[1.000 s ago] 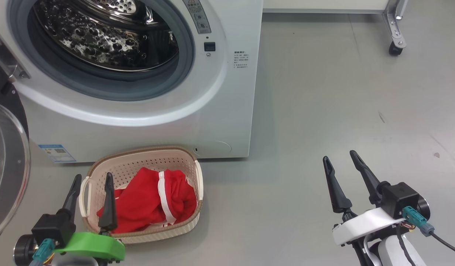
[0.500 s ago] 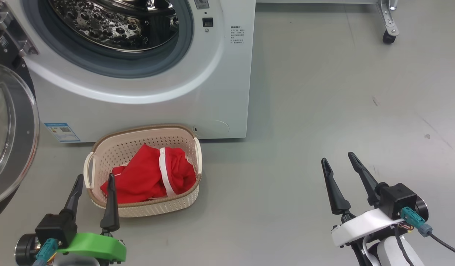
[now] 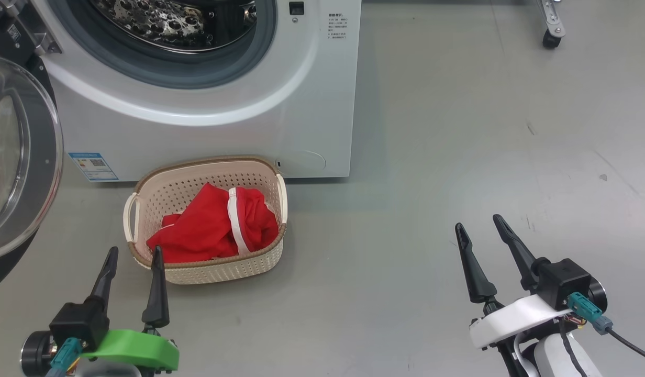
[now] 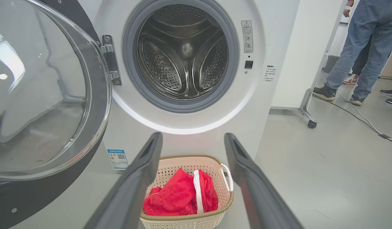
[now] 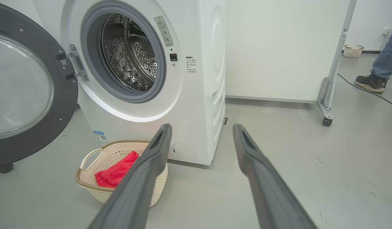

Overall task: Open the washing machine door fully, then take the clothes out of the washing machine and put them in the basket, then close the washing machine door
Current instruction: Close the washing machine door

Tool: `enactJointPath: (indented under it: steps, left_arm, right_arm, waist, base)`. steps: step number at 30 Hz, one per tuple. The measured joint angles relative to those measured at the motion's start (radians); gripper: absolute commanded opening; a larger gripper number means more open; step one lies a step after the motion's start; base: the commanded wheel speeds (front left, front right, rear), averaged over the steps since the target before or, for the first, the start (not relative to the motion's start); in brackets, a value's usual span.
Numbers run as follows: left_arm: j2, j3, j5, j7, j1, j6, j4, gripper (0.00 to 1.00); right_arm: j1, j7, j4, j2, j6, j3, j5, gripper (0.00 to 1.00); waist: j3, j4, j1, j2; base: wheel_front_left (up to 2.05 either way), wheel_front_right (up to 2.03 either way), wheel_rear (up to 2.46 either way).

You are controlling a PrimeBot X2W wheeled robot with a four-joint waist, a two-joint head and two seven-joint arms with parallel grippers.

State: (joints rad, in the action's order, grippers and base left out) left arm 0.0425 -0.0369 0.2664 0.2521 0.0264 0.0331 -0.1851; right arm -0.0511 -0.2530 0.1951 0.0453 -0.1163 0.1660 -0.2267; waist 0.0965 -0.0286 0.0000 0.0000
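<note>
Head view: the white washing machine [image 3: 312, 104] is filling the upper left of the frame. Its door [image 3: 19, 157] is hanging open at the left edge. The basket [image 3: 207, 162] is sitting on the grey floor [image 3: 458, 131] just in front of the machine, left of centre, and the red clothes [image 3: 207, 230] are lying bunched inside it. The left gripper [image 3: 135, 251] is showing at the lower left, its fingers spread and holding nothing. One fingertip is overlapping the basket's near rim. The right gripper [image 3: 479, 222] is showing at the lower right, well apart from the basket, with its fingers also spread and empty.

Left wrist view: the two parted fingers [image 4: 142, 171] are rising from the bottom edge and framing the basket with the clothes [image 4: 177, 197]. The steel drum [image 4: 183, 54] is showing at upper centre. A person's legs [image 4: 364, 47] are standing at the upper right.

Right wrist view: the parted fingers [image 5: 262, 178] are pointing at the machine's lower front corner. The basket [image 5: 87, 178] is sitting at the lower left, the open door [image 5: 21, 89] at the left, and a shoe [image 5: 371, 83] at the right edge.
</note>
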Motion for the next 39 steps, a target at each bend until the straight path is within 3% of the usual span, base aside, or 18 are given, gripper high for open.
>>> enactJointPath:
  steps: [39]
  left_arm:
    - [0.0, 0.001, 0.0, 0.0, 0.002, 0.0, -0.001, 1.0]
  right_arm:
    - [-0.003, 0.0, 0.001, 0.0, 0.0, -0.001, 0.0, 1.0]
  waist:
    - [0.009, -0.004, 0.0, 0.0]
  base:
    - [-0.06, 0.06, 0.0]
